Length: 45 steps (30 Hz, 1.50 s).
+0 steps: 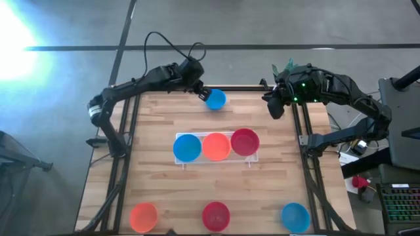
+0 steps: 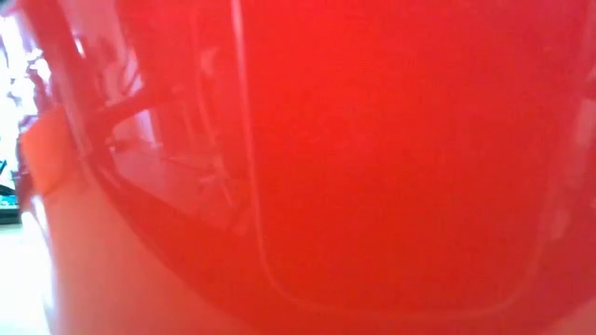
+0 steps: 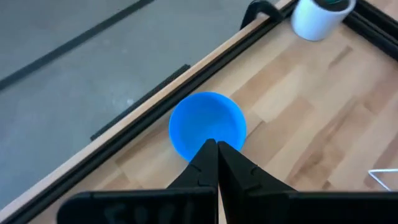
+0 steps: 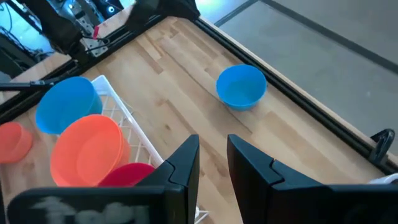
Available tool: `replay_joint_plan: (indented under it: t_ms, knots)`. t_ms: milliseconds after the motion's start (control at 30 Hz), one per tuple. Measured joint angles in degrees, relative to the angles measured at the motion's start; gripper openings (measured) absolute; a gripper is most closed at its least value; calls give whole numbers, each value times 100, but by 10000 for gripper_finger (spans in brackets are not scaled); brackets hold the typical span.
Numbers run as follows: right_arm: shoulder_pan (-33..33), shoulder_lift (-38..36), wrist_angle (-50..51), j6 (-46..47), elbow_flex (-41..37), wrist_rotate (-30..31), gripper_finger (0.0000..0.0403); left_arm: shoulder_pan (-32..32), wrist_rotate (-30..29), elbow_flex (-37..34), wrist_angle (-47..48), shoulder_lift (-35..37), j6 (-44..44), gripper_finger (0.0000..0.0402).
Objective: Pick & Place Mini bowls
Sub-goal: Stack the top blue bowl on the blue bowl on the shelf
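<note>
My left tool hangs at 12 o'clock over the worktop, near the far edge, fingers pressed together with nothing between them; the tips line up with the near rim of a blue bowl, but they are well above it and do not touch it. That bowl stands upright and alone on the bare wood, just inside the far edge. My right tool hangs at about 2 o'clock by the far right corner, fingers spread a little, holding nothing. At the centre a white tray carries three bowls in a row: blue toward 9, orange in the middle, red toward 3, each touching or overlapping its neighbour, and from the right wrist they look tilted rather than flat. Along the near edge three more bowls stand well apart from each other: orange at 7, red at 6, blue at 5. A white pot stands at the far right corner, near my right tool. The low view is filled by a red surface right against the lens.
</note>
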<state>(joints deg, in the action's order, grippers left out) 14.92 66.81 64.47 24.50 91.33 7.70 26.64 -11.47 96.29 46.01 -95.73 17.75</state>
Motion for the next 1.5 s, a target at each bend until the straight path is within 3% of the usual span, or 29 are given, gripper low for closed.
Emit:
replay_joint_plan:
  t_ms: [400,667,1067,1500]
  knots:
    - [0,0,-4,-202,0,-2,79,77,3,0,50,-445,855,92]
    - [0,1,-3,-211,0,-4,79,90,3,0,54,-977,1495,96]
    - [0,0,0,-269,0,-17,79,279,267,0,5,-1862,1725,96]
    - [0,0,0,-527,0,-17,79,377,349,7,-306,-2126,1869,97]
